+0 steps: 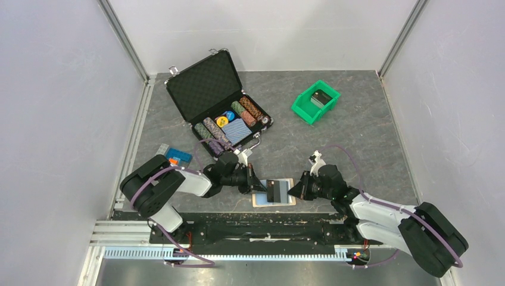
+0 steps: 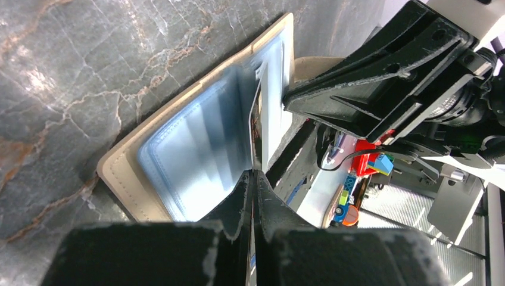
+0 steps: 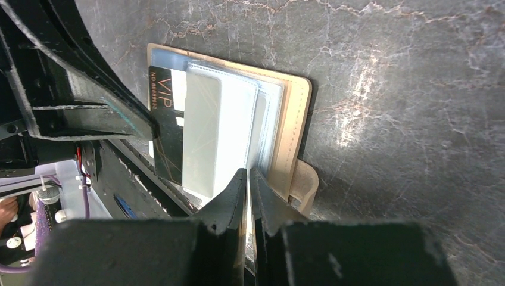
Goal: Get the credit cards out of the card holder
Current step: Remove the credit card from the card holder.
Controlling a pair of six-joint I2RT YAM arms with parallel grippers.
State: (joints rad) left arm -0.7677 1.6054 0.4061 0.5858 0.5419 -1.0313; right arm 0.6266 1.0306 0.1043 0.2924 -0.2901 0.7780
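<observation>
1. The card holder (image 1: 265, 201) lies spread open on the table (image 1: 357, 143), near its front edge and between the two hands.
2. The left hand (image 2: 253, 179) is pinched fully closed on the edge of the black VIP card (image 3: 167, 137). The right hand (image 3: 248, 179) is closed thin on the clear sleeves (image 3: 220, 125), apparently steadying the holder.
3. The step in hand looks like drawing this card out. The next move calls for a straight pull along the sleeve while the right hand holds firm.
</observation>
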